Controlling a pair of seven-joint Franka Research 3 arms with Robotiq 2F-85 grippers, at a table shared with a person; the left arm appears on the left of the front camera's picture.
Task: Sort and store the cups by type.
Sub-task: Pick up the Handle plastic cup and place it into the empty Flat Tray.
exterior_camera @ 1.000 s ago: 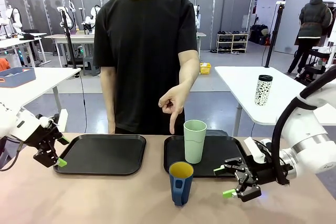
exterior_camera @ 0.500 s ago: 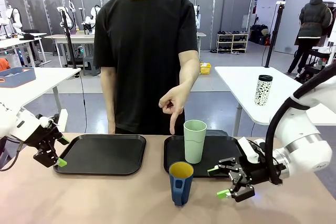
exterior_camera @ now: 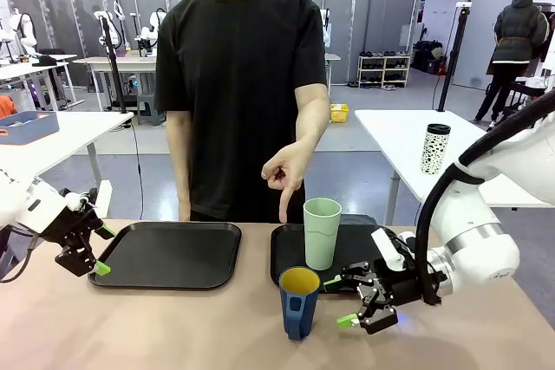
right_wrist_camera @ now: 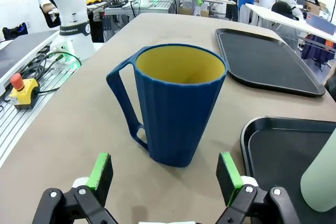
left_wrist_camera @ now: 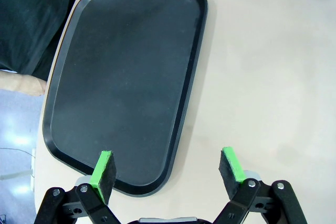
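While right gripper (exterior_camera: 347, 301) fingers spread wide beside blue mug (exterior_camera: 299, 302), lower centre on surface, lined up to grasp | green tumbler (exterior_camera: 322, 233) on right tray (exterior_camera: 373, 249), person's hand (exterior_camera: 283, 175) pointing there | left gripper (exterior_camera: 100, 250) wide, idle left edge

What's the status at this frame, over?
Both pincers open: right pincer beside blue mug, left pincer at empty tray. Green tumbler on right tray. Nothing blocking.

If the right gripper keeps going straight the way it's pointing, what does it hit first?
Most likely the dark-blue mug. In the wrist view it stands upright on the table straight ahead of the open right gripper, centred between the green pads, handle off to one side. The pale-green tumbler stands off that line.
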